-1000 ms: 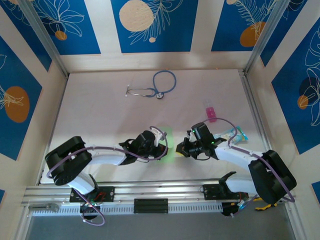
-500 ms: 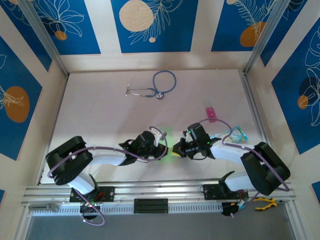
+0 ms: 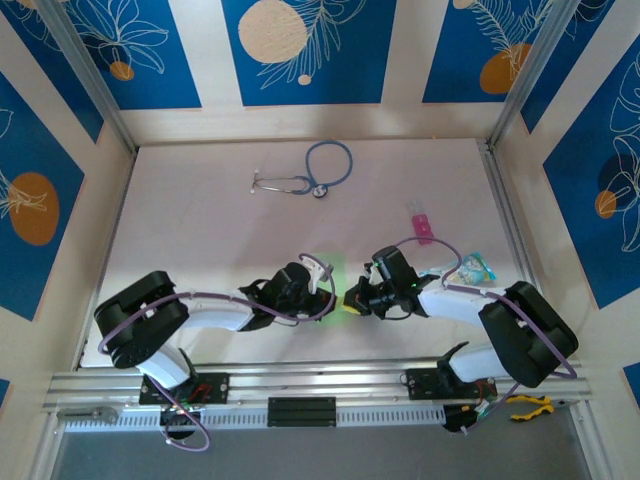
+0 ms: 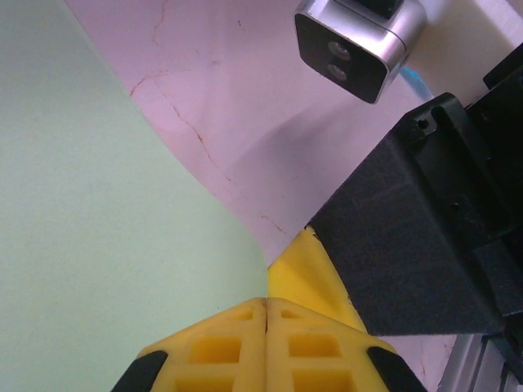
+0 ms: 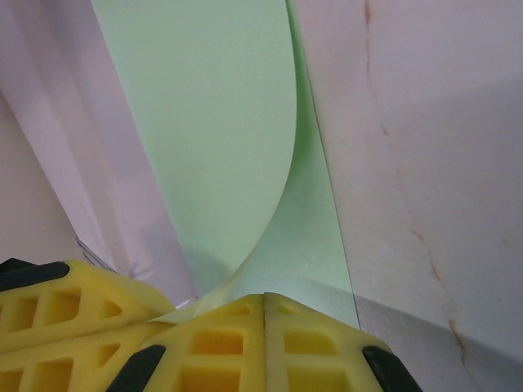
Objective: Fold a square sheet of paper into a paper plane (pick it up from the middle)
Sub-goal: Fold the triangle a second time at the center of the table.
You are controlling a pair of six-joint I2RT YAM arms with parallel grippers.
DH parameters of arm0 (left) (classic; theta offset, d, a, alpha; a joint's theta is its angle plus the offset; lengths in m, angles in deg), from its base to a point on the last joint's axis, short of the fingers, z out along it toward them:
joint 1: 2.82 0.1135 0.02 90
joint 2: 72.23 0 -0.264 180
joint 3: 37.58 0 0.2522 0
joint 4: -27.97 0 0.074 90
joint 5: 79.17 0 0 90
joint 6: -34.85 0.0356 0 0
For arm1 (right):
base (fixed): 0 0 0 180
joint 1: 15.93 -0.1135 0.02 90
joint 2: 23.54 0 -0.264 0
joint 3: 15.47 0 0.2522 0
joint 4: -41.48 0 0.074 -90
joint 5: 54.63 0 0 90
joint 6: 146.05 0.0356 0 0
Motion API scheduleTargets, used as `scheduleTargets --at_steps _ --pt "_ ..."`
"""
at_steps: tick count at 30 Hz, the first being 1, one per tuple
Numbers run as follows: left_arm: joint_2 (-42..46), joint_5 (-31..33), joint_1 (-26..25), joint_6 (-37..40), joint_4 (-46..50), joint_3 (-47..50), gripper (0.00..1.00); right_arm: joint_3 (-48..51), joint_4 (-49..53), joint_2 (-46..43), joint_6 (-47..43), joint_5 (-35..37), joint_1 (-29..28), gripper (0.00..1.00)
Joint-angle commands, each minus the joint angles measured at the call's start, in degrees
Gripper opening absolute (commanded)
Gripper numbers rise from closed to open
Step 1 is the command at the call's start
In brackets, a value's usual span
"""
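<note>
My left claw clamps the square sheet of paper (image 5: 212,106), which curls up at the near middle of the table (image 3: 220,230). My right claw is closed, perhaps pressing the sheet's edge.

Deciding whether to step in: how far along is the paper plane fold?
Done: little; the square sheet of paper shows no flat crease yet. In hand: a first fold, one flap curling over the sheet, its edge apparently pinched in the left gripper, the shut right gripper beside it. Remaining: flattening that crease and every later fold.
</note>
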Motion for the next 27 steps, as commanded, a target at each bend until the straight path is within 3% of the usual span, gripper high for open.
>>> scheduleTargets --at_steps 1,19,27 --pt "-0.7 -0.4 0.6 -0.3 -1.7 0.4 0.00 -0.4 -0.8 1.1 0.4 -1.1 -0.8 0.03" --pt "-2.1 -2.4 0.6 0.0 1.8 0.0 0.05 -1.2 -2.3 9.1 1.2 1.2 -1.1 0.02" --pt "-1.3 -4.1 0.7 3.1 6.8 -1.2 0.26 -2.0 -0.9 9.1 0.9 1.7 -1.1 0.01"
